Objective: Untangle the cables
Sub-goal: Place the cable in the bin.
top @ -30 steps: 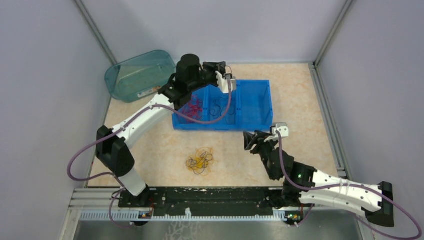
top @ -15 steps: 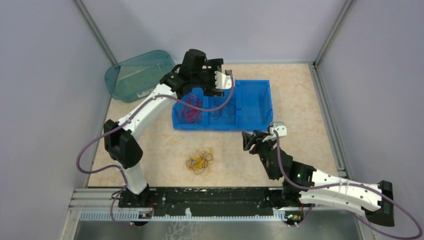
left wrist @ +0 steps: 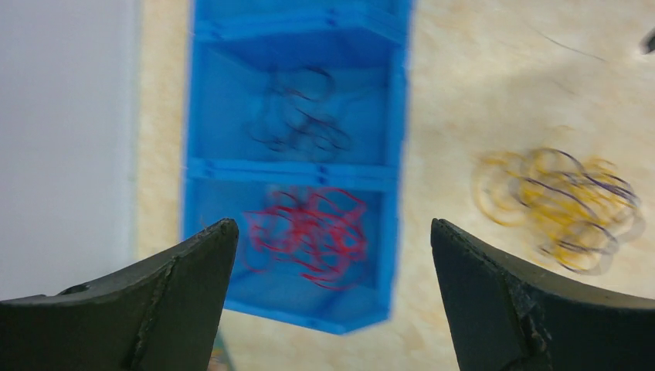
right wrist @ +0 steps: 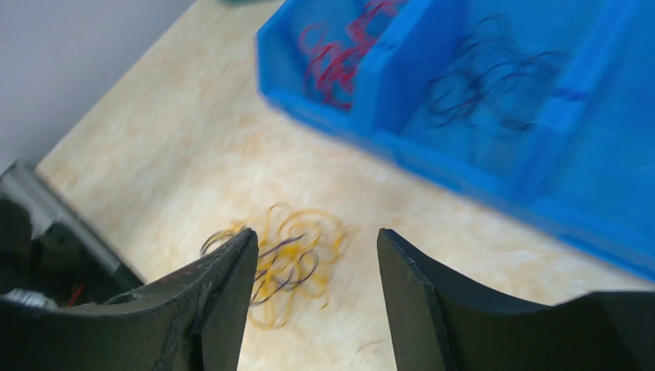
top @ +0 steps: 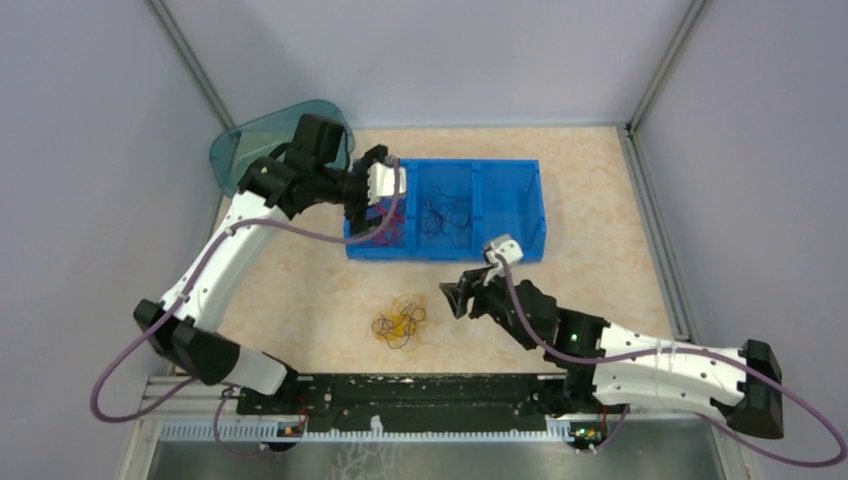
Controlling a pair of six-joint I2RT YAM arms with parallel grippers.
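A tangle of yellow-orange and dark purple cables lies on the table in front of the blue bin. Red cables lie in the bin's left compartment and dark cables in the middle one. My left gripper hovers over the bin's left end, open wide and empty. In the left wrist view the red cables show below the left gripper. My right gripper is open just right of the tangle. In the right wrist view the tangle lies beyond the right gripper.
A teal translucent tub stands at the back left, partly behind my left arm. The bin's right compartment holds nothing that I can see. Grey walls enclose the table on three sides, and a black rail runs along the near edge.
My left gripper opened over the bin and drew back to the left; its arm swung left. My right arm moved left toward the yellow tangle, its jaws slightly wider.
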